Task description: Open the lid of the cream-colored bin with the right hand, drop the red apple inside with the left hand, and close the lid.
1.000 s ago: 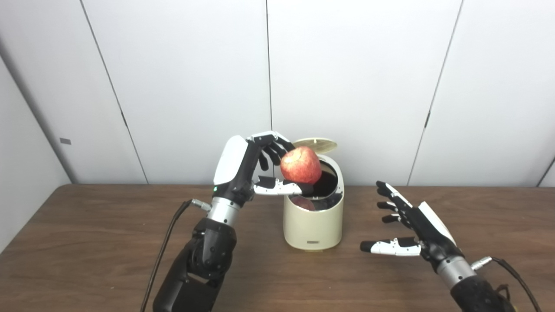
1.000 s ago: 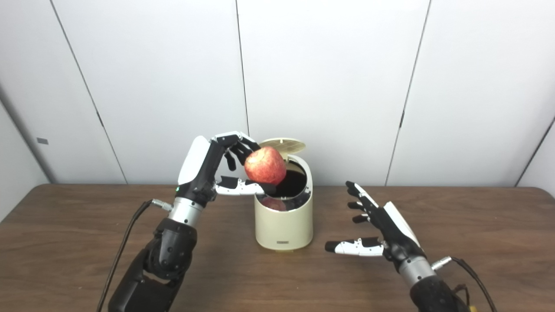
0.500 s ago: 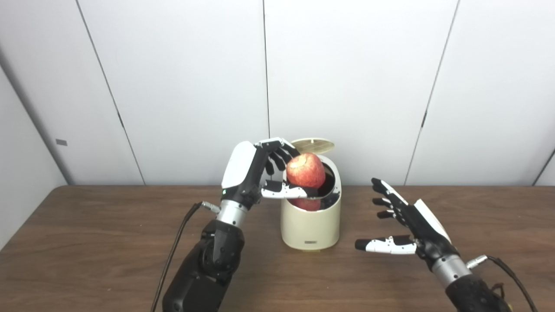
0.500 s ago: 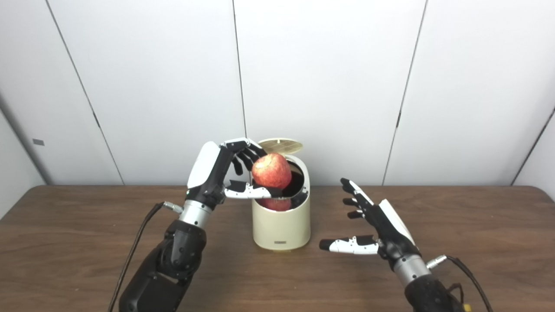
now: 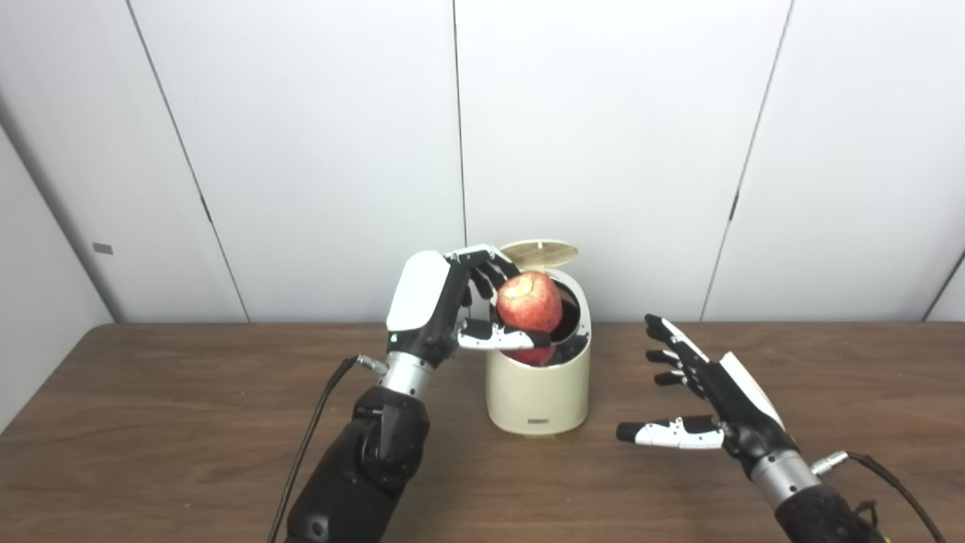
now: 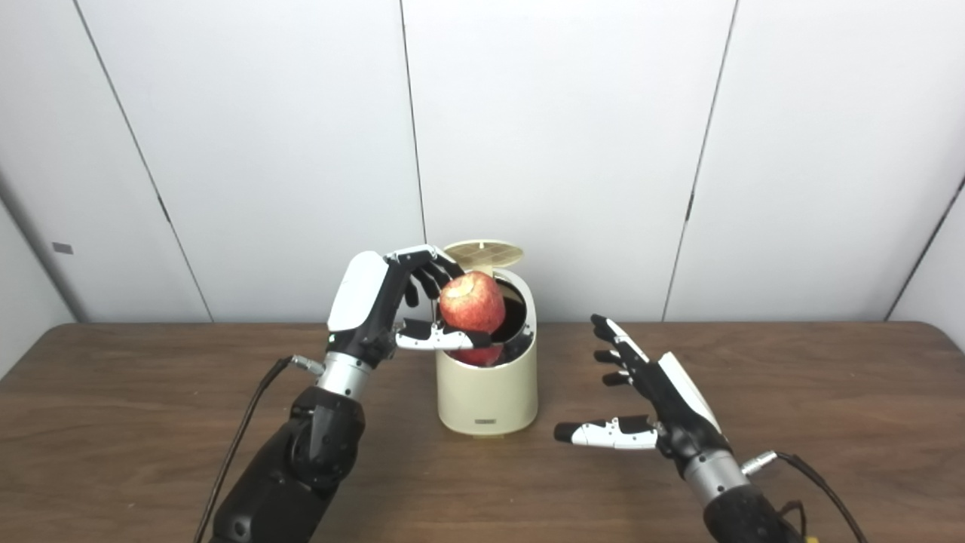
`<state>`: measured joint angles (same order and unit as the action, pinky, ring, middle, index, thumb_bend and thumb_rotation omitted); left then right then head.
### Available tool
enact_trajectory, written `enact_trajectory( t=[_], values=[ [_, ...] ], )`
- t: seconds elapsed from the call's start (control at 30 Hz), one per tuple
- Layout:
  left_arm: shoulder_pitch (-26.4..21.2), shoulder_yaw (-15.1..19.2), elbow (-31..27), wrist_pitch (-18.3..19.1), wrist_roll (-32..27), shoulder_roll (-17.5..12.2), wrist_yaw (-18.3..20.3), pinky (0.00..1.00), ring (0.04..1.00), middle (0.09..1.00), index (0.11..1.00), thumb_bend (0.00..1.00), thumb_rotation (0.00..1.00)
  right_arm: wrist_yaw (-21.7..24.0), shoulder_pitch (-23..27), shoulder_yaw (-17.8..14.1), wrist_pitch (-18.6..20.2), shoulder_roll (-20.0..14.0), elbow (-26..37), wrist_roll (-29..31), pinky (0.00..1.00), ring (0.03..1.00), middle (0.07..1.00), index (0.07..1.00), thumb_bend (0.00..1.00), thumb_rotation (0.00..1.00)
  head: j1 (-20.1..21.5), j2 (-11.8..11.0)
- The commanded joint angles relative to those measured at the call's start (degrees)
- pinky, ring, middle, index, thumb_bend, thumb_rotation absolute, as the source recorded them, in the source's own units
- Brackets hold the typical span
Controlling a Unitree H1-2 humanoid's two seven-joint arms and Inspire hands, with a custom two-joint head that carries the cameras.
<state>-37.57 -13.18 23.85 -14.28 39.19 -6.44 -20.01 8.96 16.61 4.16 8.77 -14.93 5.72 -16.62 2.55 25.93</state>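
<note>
The cream-colored bin [image 5: 537, 392] stands on the table's middle with its round lid [image 5: 539, 253] tipped up at the back. My left hand [image 5: 445, 305] is shut on the red apple [image 5: 529, 302], which hangs right over the bin's dark opening, its underside at rim level. A red reflection shows on the inner rim below it. Right of the bin, my right hand [image 5: 712, 400] hovers above the table, open, fingers spread, apart from the bin.
The brown wooden table [image 5: 151, 422] runs across the whole view, with white wall panels [image 5: 301, 151] close behind the bin. Cables trail from both wrists; the left one [image 5: 309, 445] hangs beside the forearm.
My left hand has brought the apple down and a little right, from above the bin's rim onto its opening. The right hand stays open in about the same place. The view shifted slightly.
</note>
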Motion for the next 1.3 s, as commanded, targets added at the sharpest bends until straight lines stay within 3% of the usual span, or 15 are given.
enact_trajectory(
  t=[0.0,0.2,0.9,1.0,1.03,1.07,1.13,1.27],
  values=[
    [-2.8,-0.2,-1.1,-0.4,1.8,-0.7,-2.0,0.29,0.409,0.451,0.527,0.52,0.00,-0.7,1.6,-0.6,-0.6,-0.3,2.1,0.3,0.75,0.861,0.939,0.941,0.78,0.31,0.0,0.2],
    [-2.6,-0.8,-1.5,1.0,4.8,-0.4,-4.5,0.31,0.418,0.455,0.527,0.52,0.00,-0.6,1.5,-0.5,-0.1,-0.1,2.7,0.2,0.74,0.860,0.938,0.941,0.78,0.29,0.1,0.4],
    [-2.3,-1.2,-2.1,2.2,4.3,-0.9,-3.6,0.34,0.447,0.471,0.508,0.52,0.00,0.1,1.6,-0.4,0.7,-0.3,3.2,0.7,0.75,0.865,0.939,0.942,0.79,0.29,0.0,1.0],
    [-2.2,-1.4,-2.2,2.7,4.5,-0.9,-3.4,0.40,0.507,0.582,0.498,0.52,0.06,0.0,1.6,-0.4,0.4,-0.4,3.1,0.5,0.75,0.861,0.937,0.941,0.79,0.30,0.0,1.1],
    [-2.2,-1.5,-2.2,2.7,4.7,-0.9,-3.5,0.42,0.526,0.609,0.596,0.75,0.07,0.0,1.6,-0.4,0.3,-0.4,3.1,0.5,0.75,0.858,0.937,0.941,0.79,0.30,0.0,1.1],
    [-2.2,-1.5,-2.2,2.8,4.9,-0.9,-3.6,0.42,0.535,0.621,0.632,0.83,0.07,0.0,1.6,-0.4,0.3,-0.4,3.1,0.6,0.75,0.857,0.937,0.941,0.79,0.30,0.0,1.1],
    [-2.3,-1.6,-2.0,2.8,5.0,-1.0,-3.9,0.43,0.550,0.640,0.668,0.89,0.07,0.0,1.6,-0.4,0.2,-0.5,2.9,0.7,0.75,0.857,0.938,0.942,0.79,0.30,0.0,1.2],
    [-2.4,-1.7,-1.8,2.8,4.9,-1.0,-4.1,0.45,0.571,0.656,0.694,0.91,0.07,0.0,1.7,-0.4,0.1,-0.5,2.9,0.6,0.74,0.855,0.937,0.941,0.79,0.30,0.0,1.2]
  ],
)
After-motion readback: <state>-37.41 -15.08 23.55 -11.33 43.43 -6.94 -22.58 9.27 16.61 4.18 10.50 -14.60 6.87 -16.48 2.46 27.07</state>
